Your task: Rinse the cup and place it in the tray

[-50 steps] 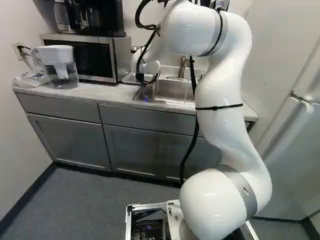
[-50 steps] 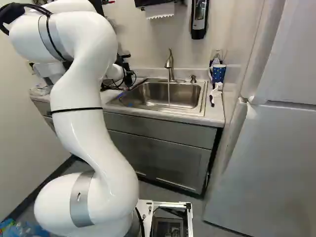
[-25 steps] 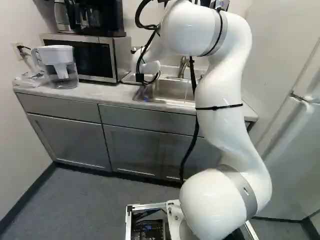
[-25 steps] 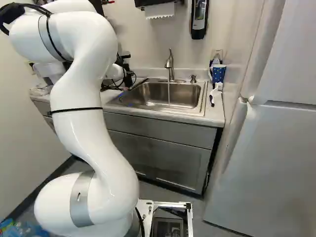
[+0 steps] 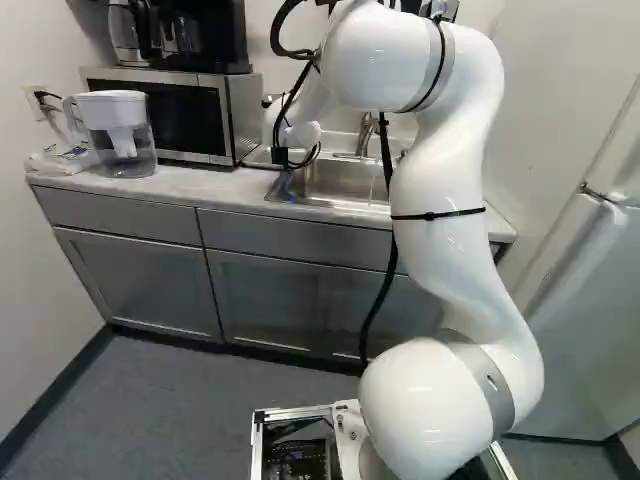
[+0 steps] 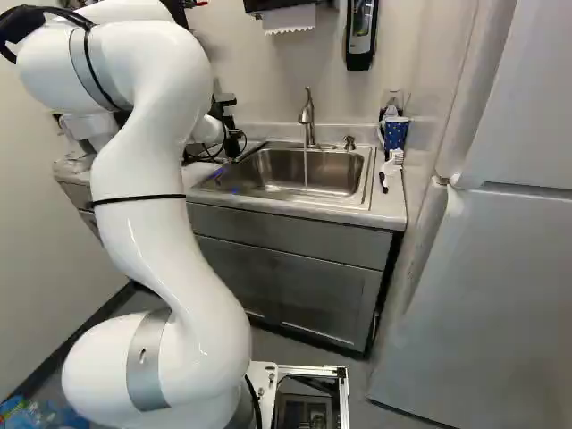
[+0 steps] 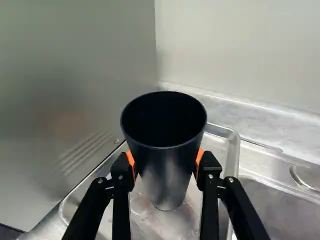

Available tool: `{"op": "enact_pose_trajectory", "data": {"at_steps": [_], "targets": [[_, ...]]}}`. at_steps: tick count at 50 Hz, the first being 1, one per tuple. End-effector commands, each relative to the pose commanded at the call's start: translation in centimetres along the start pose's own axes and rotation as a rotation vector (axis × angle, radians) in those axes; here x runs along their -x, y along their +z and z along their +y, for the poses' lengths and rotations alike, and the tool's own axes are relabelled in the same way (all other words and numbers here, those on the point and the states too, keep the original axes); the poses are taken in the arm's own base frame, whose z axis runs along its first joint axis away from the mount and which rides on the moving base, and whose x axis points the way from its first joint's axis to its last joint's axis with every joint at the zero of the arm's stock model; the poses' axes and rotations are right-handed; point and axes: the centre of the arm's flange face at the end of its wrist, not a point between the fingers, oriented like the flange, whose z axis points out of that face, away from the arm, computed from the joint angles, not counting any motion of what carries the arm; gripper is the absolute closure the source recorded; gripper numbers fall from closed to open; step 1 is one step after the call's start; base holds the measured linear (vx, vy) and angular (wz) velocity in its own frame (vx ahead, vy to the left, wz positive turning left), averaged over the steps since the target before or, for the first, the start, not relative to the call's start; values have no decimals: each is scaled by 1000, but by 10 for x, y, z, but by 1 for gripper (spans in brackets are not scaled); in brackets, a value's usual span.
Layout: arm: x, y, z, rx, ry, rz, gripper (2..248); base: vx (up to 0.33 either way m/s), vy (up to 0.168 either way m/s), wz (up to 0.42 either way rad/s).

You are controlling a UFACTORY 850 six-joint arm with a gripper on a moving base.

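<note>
Gripping from two opposite sides, the black gripper [image 6: 225, 109] holds the cup [image 7: 165, 165], with orange pads [image 7: 131, 159] pressed against its wall; the fingers stand apart by the cup's width. Seen close in the wrist view, the cup is a tall, plain tumbler, very dark, near black, wide and round at the mouth and tapering to a smaller round base. Its mouth faces up and a little toward the camera, showing a thin, smooth rim and an inside so dark that its depth and any contents cannot be told. Below the rim the outside has a soft sheen, with paler grey streaks running down toward the base. No print or handle shows on the side in view.

The cup is over the metal tray [image 7: 233, 160], within its raised rim as the wrist view sees it; whether its base touches the tray floor I cannot tell. Around the base the tray floor looks shiny and blotched, as if wet. The tray stands between a grey metal panel [image 7: 65, 75] and the sink [image 6: 313, 165]. A thin stream of water [image 6: 306, 170] falls from the faucet [image 6: 308, 116]. At the sink's far right corner stands a blue, white-spotted mug [image 6: 395, 136], well apart from the gripper.
</note>
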Motion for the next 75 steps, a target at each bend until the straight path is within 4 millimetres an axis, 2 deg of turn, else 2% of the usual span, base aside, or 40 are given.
{"op": "enact_pose_trajectory", "data": {"at_steps": [6, 7, 12, 13, 17, 18, 22, 23, 34, 75], "targets": [[0, 0, 0, 0, 0, 0, 118, 0, 0, 0], [0, 0, 0, 0, 0, 0, 87, 0, 0, 0], [0, 0, 0, 0, 0, 0, 87, 0, 0, 0], [0, 0, 0, 0, 0, 0, 54, 0, 0, 0], [0, 0, 0, 0, 0, 0, 54, 0, 0, 0], [0, 0, 0, 0, 0, 0, 19, 0, 0, 0], [0, 0, 0, 0, 0, 0, 19, 0, 0, 0], [0, 0, 0, 0, 0, 0, 3, 0, 0, 0], [-5, -2, 0, 0, 0, 8, 3, 0, 0, 0], [-49, -21, 1, 1, 2, 82, 3, 0, 0, 0]]}}
